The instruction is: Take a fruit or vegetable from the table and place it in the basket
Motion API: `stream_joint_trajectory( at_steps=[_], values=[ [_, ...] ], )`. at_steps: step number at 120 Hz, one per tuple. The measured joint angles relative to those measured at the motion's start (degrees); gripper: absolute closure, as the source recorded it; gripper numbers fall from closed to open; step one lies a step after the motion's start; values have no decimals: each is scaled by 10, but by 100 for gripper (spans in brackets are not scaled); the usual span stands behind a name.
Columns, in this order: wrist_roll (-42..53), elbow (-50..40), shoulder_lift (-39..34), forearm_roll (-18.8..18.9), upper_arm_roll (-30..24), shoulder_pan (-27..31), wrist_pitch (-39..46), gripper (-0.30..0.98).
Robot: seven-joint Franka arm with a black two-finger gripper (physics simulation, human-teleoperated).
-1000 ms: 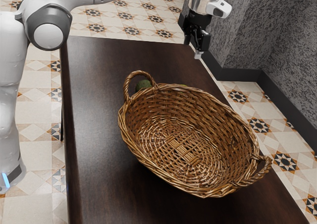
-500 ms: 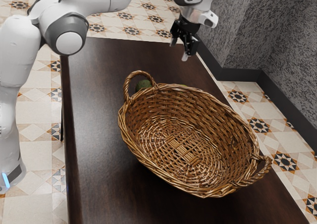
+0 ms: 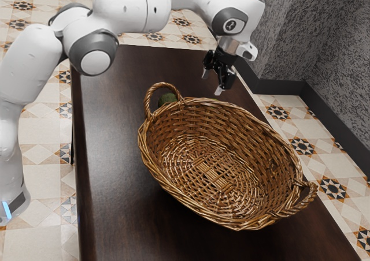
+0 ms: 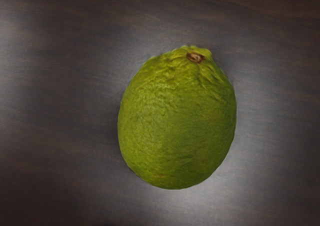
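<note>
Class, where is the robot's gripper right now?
In the exterior view, the gripper hangs open over the table, beyond the basket, to that view's right of the upper handle.

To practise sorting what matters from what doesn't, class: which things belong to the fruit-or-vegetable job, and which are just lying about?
For the job:
- green fruit, probably the target
- basket, its destination
- open gripper

Lying about:
- dark green item behind the basket's handle, seemingly spare, though possibly also produce
</note>
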Motion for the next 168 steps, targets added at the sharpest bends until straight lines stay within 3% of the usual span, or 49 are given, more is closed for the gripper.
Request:
stream_joint_trajectory(
  at_steps=[107, 168],
  values=[
    [1, 0, 43, -16, 3, 5, 3, 0],
    [1, 24, 105, -17, 1, 17, 18, 0]
  ],
)
